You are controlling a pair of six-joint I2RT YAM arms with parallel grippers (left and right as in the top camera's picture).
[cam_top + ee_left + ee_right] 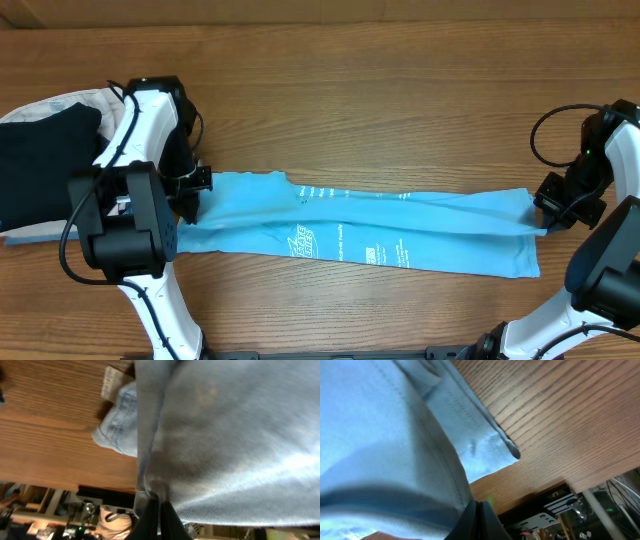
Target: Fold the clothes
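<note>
The sky-blue T-shirt lies stretched as a long band across the wooden table, white print facing up. My left gripper is shut on its left end. In the left wrist view the black fingers pinch the cloth's hem. My right gripper is shut on the shirt's right end. In the right wrist view the fingers are closed on the fabric edge. The cloth is taut between both grippers, with a lengthwise fold along its middle.
A black folded garment lies on a beige one at the table's left edge, close behind my left arm. Cables hang by my right arm. Bare wood spans the far side of the table.
</note>
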